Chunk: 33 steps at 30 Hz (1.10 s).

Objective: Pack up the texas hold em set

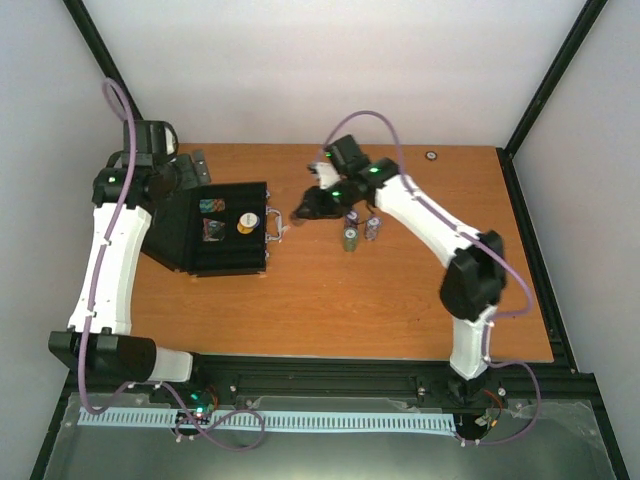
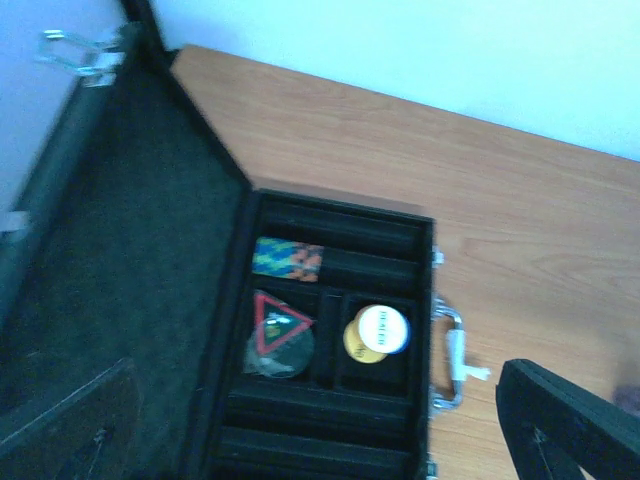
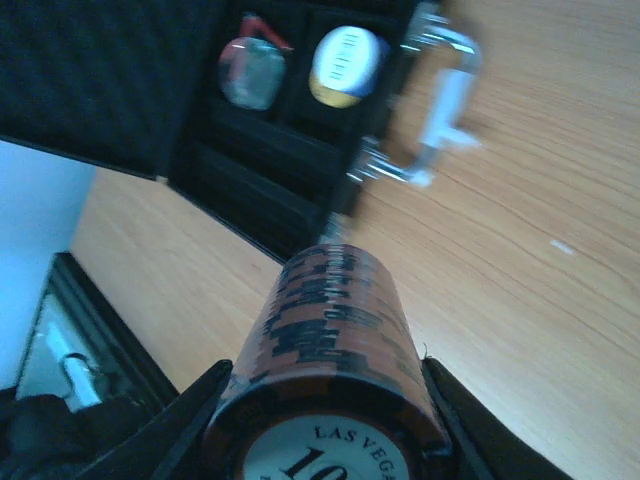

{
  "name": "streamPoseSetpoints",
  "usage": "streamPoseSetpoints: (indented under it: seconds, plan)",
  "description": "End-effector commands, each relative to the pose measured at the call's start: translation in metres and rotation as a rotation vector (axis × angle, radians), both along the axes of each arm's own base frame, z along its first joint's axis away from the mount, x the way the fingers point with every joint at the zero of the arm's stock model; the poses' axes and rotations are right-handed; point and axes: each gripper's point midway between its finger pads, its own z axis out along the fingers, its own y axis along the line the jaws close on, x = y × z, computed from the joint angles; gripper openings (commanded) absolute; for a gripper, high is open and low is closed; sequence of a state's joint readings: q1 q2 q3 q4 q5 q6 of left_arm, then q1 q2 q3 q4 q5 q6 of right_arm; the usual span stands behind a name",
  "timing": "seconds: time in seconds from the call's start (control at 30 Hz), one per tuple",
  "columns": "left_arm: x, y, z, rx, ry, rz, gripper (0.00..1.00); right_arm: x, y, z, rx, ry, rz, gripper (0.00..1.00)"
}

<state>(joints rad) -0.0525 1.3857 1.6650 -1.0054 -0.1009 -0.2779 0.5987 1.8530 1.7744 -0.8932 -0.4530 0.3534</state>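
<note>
The right gripper (image 3: 325, 425) is clenched on a stack (image 3: 330, 320) of orange-and-dark chips. The stack lies on its side between the fingers, its printed face toward the wrist camera. It hangs above the table (image 1: 400, 300), just off the case's handle (image 3: 440, 100).

The case (image 1: 215, 235) lies open, its lid (image 2: 120, 260) folded away on the side opposite the handle. Inside it, a striped stack (image 2: 288, 258) fills part of one long slot. A red-edged triangle (image 2: 280, 322) sits on a disc in a middle pocket. A yellow and a white disc (image 2: 377, 330) share the pocket nearest the handle. The other long slots look empty.

To do this well, I judge the gripper should carry the stack over the handle-side wall. It should turn until the stack runs along a free slot, then lower it in before letting go. Dropped from a height, the chips would likely fan out or roll. The handle and latches stick up in the path, so the stack should cross them with room to spare.

The left gripper (image 2: 320, 440) hangs wide open over the case, holding nothing, and one finger (image 2: 560, 425) shows beyond the handle. It may crowd the slots under it. Three more stacks (image 1: 358, 228) stand on the table beyond the handle side.
</note>
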Motion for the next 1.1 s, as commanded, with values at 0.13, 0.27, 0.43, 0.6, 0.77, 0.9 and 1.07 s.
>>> streamPoseSetpoints:
  seconds: [0.13, 0.27, 0.43, 0.6, 0.77, 0.9, 1.07]
  plan:
    - [-0.02, 0.045, 0.019, 0.098, -0.052, 0.17, 1.0, 0.016, 0.157, 0.012, 0.298, -0.009, 0.195, 0.03]
    - [-0.024, 0.046, 0.027, 0.102, -0.086, 0.168, 1.0, 0.011, 0.196, 0.004, 0.365, 0.03, 0.235, 0.03]
    - [-0.028, 0.048, 0.031, 0.122, -0.098, 0.174, 1.0, -0.012, 0.23, -0.012, 0.396, 0.066, 0.278, 0.03]
    - [-0.03, 0.044, 0.025, 0.096, -0.093, 0.161, 1.0, -0.028, 0.257, -0.029, 0.408, 0.076, 0.306, 0.03]
    - [-0.03, 0.041, 0.025, 0.072, -0.099, 0.154, 1.0, -0.031, 0.271, -0.051, 0.411, 0.098, 0.293, 0.03]
    - [-0.029, 0.038, 0.02, 0.057, -0.092, 0.146, 1.0, -0.034, 0.279, -0.067, 0.395, 0.093, 0.294, 0.03]
    - [-0.027, 0.035, 0.016, 0.039, -0.085, 0.134, 1.0, -0.033, 0.288, -0.081, 0.383, 0.055, 0.282, 0.03]
